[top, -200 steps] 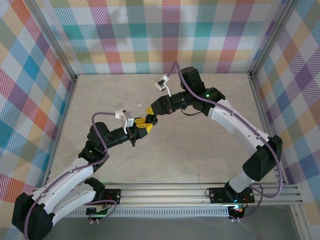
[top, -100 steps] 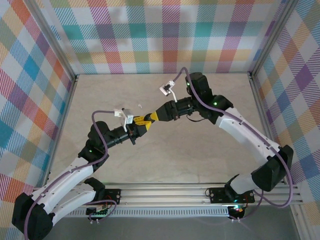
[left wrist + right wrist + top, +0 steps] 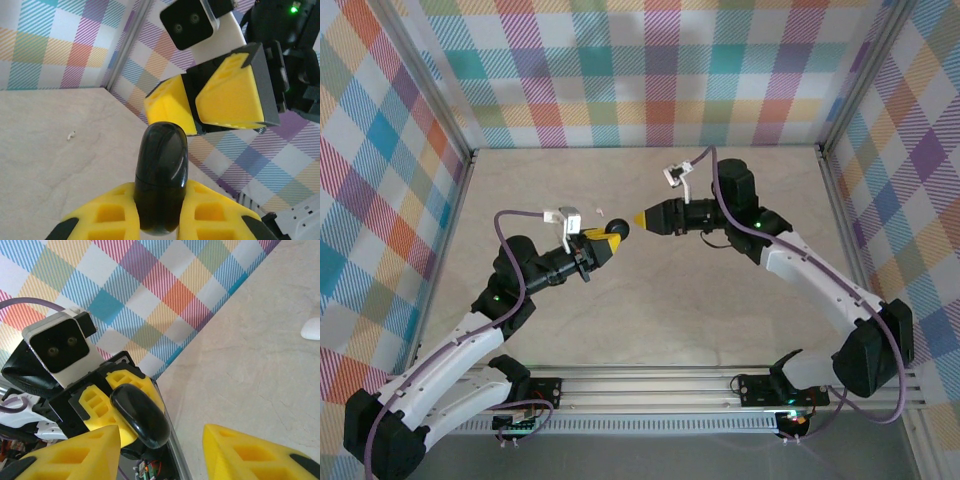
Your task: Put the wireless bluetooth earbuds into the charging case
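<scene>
My left gripper (image 3: 603, 243) (image 3: 160, 194) is shut on a glossy black oval charging case (image 3: 617, 230) (image 3: 161, 172), whose lid is closed. The case sticks out past the yellow fingertips (image 3: 114, 210). My right gripper (image 3: 642, 218) (image 3: 161, 435) faces it from the right, open, a small gap away from the case (image 3: 140, 415) and holding nothing. In the left wrist view the right gripper (image 3: 192, 107) hangs just beyond the case. One tiny white earbud (image 3: 601, 209) (image 3: 71, 134) lies on the table behind the grippers.
The beige table (image 3: 720, 300) is walled by plaid panels (image 3: 650, 70) at the back and both sides. A small white rounded object (image 3: 311, 328) lies on the table at the edge of the right wrist view.
The right gripper has let go of the case, opened wider and pulled back to the right. The left gripper has shifted slightly up with the case.
</scene>
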Robot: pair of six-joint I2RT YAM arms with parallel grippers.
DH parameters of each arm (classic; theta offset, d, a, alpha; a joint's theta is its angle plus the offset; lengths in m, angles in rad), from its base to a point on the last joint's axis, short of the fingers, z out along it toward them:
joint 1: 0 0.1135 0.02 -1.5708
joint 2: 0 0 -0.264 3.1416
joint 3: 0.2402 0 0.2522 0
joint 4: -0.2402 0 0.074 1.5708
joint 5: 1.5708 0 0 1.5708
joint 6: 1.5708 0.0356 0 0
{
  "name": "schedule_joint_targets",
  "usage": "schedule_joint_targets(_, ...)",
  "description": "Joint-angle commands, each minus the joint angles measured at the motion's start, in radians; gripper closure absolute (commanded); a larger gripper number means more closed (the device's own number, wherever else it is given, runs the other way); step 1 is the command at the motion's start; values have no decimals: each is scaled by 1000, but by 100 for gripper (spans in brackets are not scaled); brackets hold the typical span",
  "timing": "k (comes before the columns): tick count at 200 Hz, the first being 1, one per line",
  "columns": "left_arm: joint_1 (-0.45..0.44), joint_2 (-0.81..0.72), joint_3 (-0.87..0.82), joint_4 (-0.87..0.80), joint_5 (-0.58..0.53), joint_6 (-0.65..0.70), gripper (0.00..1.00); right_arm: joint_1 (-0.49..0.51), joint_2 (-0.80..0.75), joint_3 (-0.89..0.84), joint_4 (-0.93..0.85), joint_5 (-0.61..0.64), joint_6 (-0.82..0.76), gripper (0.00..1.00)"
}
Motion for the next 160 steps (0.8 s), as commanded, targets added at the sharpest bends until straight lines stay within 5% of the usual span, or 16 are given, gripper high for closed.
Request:
schedule_joint_targets(1,-5,7,44,46,1,-68,100,0,-40,-32,60,31,31,52)
schedule_joint_targets(112,-5,80,51,221,94,-200,100,1,14,-70,227,-118,176,48)
schedule_joint_targets(141,-5,106,44,280,108,-237,100,12,48,-62,289,-172,199,52)
schedule_joint_targets(160,-5,122,57,286,142,-247,100,14,60,-54,291,-175,201,65)
